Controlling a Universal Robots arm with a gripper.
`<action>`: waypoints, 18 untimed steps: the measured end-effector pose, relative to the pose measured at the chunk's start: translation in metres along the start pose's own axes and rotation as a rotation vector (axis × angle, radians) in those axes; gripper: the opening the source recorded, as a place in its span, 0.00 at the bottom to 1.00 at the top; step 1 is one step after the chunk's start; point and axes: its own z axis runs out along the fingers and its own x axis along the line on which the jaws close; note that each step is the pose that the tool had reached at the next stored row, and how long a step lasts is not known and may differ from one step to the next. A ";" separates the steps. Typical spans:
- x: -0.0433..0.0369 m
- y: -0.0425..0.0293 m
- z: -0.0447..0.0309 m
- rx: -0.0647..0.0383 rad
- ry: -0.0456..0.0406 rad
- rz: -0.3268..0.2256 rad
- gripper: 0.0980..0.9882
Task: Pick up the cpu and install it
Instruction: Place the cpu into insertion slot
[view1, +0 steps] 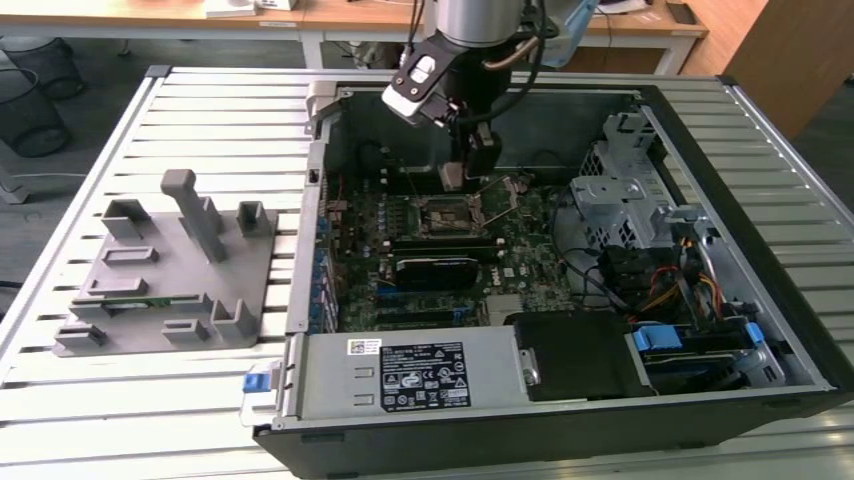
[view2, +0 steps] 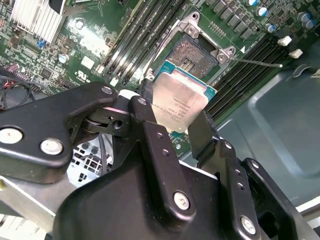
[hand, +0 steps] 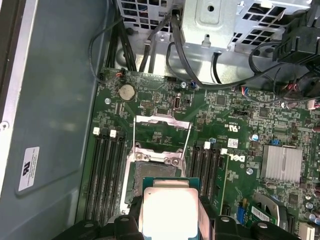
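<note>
The cpu (view2: 181, 100), a flat square chip with a silver-grey top, is held by its edges between my black fingers (view2: 150, 117). My gripper (view2: 174, 114) is shut on it and hangs inside the open computer case (view1: 310, 230), just above the motherboard. The open socket (view2: 192, 54) lies directly beyond the chip, with its metal load plate (hand: 162, 131) flipped back and the wire lever raised. In the first wrist view the cpu (hand: 169, 209) overlaps the near edge of the socket (hand: 155, 169). In the exterior view my gripper (view1: 454, 178) hovers just behind the socket (view1: 447, 215).
Memory slots (hand: 107, 172) flank the socket on both sides. A finned heatsink (hand: 281, 162), a black module (view1: 434, 268), a metal drive cage (view1: 621, 190) and loose cables (view1: 641, 285) crowd the case. A grey fixture stand (view1: 174, 270) sits at the exterior view's left.
</note>
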 end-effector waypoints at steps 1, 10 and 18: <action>0.0000 0.0000 0.0006 0.000 0.0001 0.000 0.48; 0.0001 -0.0003 0.0057 0.000 0.0000 0.000 0.48; 0.0001 -0.0006 0.0098 0.000 0.0000 0.000 0.48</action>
